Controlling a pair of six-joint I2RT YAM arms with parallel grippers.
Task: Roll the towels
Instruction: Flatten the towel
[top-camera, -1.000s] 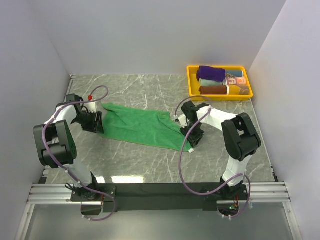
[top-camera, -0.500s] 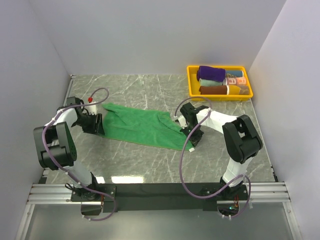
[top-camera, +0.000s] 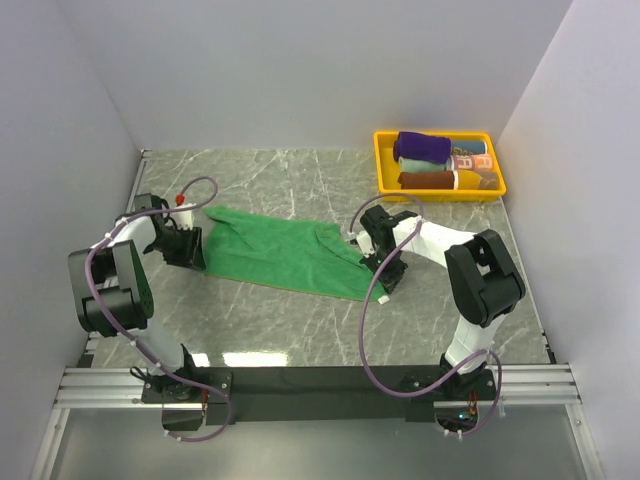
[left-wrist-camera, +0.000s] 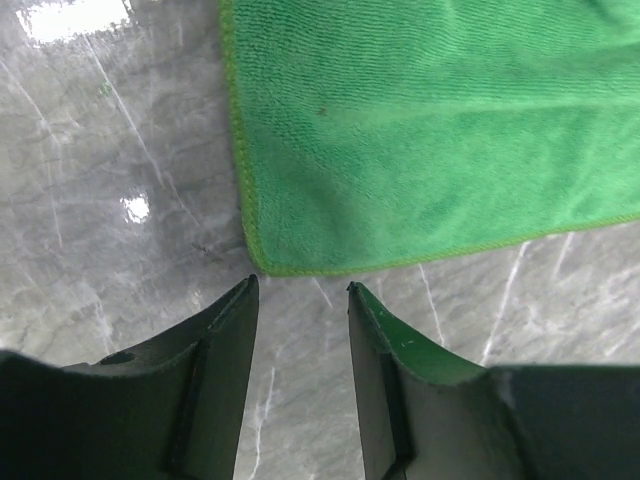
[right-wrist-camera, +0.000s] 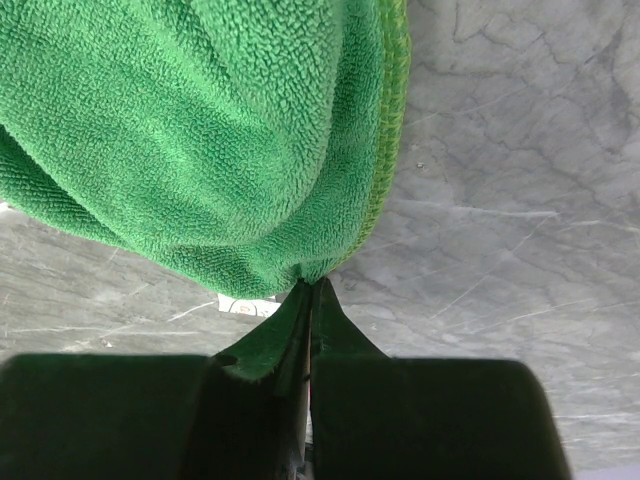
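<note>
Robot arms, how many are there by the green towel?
2. The left arm reaches to the left end of the green towel, jaws open just short of its corner. The right arm is at the right end, jaws pinching the cloth. None looks hidden.

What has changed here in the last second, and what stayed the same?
The right gripper closed on the near right corner of the green towel. The left gripper shifted slightly left, jaws open, short of the towel's left corner. The towel and the yellow tray stayed put.
</note>
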